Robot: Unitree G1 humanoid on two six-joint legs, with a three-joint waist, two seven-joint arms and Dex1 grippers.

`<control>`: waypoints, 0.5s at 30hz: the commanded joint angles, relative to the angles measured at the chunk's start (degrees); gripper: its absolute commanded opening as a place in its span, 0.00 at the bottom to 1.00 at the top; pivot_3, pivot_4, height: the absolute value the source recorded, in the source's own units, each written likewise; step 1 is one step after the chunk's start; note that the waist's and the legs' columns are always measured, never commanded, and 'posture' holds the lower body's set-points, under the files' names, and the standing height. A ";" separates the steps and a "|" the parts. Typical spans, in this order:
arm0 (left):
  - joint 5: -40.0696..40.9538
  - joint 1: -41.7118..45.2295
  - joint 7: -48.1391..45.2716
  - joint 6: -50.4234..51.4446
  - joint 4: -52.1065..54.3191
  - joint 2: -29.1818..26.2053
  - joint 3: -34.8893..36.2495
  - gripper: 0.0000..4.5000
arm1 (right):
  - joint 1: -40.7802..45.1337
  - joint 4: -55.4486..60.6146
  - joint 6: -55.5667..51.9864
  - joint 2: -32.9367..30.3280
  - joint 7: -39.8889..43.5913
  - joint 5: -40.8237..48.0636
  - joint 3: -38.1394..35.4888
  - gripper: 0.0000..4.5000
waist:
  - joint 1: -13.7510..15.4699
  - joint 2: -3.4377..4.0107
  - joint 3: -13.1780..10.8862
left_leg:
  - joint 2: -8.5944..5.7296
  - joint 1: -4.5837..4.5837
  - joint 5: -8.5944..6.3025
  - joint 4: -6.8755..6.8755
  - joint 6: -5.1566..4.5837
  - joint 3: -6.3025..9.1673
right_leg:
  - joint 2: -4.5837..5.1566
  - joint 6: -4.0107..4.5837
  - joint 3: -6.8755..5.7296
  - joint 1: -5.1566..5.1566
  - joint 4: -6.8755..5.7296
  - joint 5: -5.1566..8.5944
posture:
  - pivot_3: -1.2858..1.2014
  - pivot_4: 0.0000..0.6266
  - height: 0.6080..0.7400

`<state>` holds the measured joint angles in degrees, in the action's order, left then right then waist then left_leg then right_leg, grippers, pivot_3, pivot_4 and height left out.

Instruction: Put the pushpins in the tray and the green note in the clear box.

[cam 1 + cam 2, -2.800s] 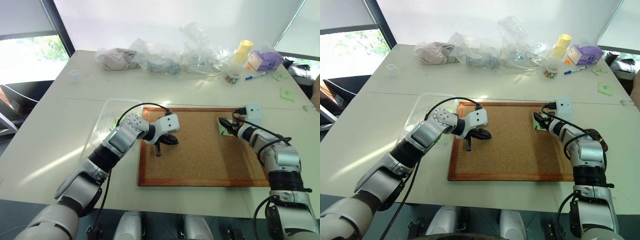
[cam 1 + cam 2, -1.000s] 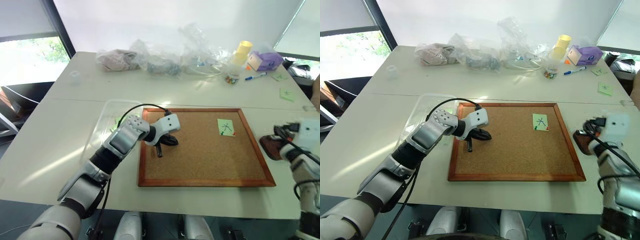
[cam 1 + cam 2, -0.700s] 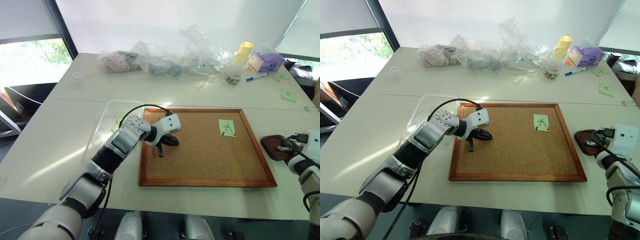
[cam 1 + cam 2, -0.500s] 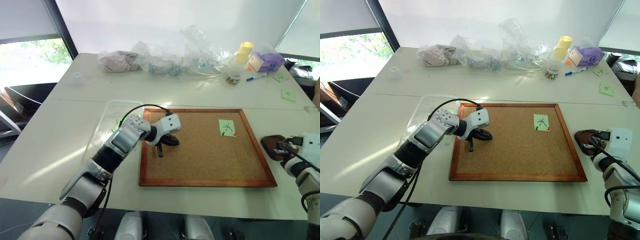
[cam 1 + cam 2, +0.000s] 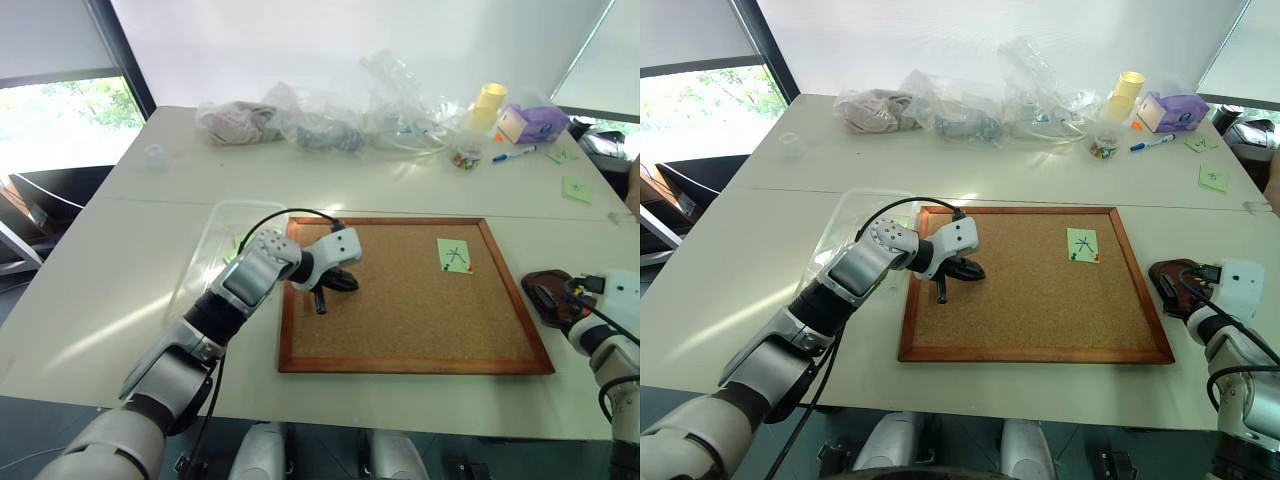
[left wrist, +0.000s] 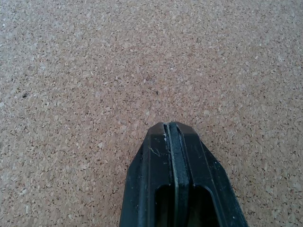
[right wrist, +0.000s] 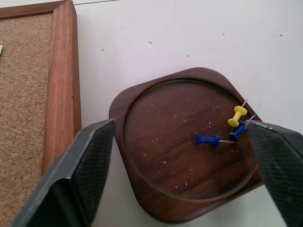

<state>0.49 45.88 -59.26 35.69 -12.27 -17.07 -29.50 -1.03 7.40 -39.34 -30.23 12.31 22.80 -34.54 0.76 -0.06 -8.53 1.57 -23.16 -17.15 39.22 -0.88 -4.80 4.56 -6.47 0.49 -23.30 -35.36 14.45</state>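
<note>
Right wrist view, right hand [image 7: 182, 137] spread wide over tray [image 7: 156, 189] with three pushpins [image 7: 228, 126], green note [image 5: 454, 255] on cork board [image 5: 400, 330], left hand [image 6: 173, 137] shut, empty.

The right pincer [image 7: 180, 165] has left the green note [image 5: 453, 255] on the cork board [image 5: 400, 300] and come across to the tray [image 7: 142, 142] on the table [image 7: 156, 42] just beside the board's right edge. Its fingers [image 7: 87, 165], pinched together a second ago, now stand wide apart on either side of the tray, where a yellow pushpin [image 7: 236, 115] and two blue pushpins [image 7: 208, 139] lie
</note>
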 commanded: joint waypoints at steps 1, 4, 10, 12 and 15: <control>-0.99 -0.61 0.35 0.90 -1.07 0.56 -1.28 0.00 | 0.98 1.08 1.84 -0.47 0.32 0.86 -1.81 0.99 | 0.01 0.00 0.00 | 0.00 0.00 0.00 0.00 0.00 0.00 | 0.00 0.00 0.00 0.00 0.00 0.00 | 0.52 0.24 0.99; -0.98 -0.67 0.38 0.96 -0.99 0.57 -1.23 0.00 | 1.46 2.56 3.67 0.03 1.21 1.93 -2.35 0.99 | 0.00 0.00 0.00 | 0.00 0.00 0.00 0.00 0.00 0.00 | 0.00 0.00 0.00 0.00 0.00 0.00 | 0.52 0.24 0.99; -0.95 -0.66 0.32 0.89 -1.05 0.63 -1.19 0.00 | 1.11 10.86 5.79 -0.87 9.24 5.14 4.66 0.99 | -0.05 0.00 0.00 | 0.00 0.00 0.00 0.00 0.00 0.01 | -0.01 -0.04 0.00 0.00 0.00 -0.02 | 0.52 0.24 0.99; -1.00 -0.52 0.35 0.72 -1.26 0.74 -1.19 0.00 | 1.22 11.26 4.55 -0.50 10.55 5.42 7.77 0.99 | 0.01 -0.03 0.00 | 0.00 0.01 0.00 0.00 0.00 0.03 | -0.01 -0.03 -0.02 0.02 0.00 -0.01 | 0.52 0.24 0.99; -1.16 -0.16 0.44 0.25 -1.97 0.96 -1.18 0.00 | 2.81 7.58 5.65 1.05 10.06 3.38 11.77 0.99 | 0.07 -0.03 0.00 | 0.00 -0.02 0.00 0.01 0.00 0.07 | 0.00 -0.01 -0.04 0.03 0.02 0.00 | 0.52 0.24 0.99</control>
<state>0.49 45.91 -59.16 35.60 -12.59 -16.73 -29.37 0.83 15.76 -34.68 -29.66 22.51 27.02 -23.11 0.83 -0.08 -8.53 1.56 -23.19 -17.15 39.24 -0.88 -4.73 4.57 -6.48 0.46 -23.26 -35.32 14.45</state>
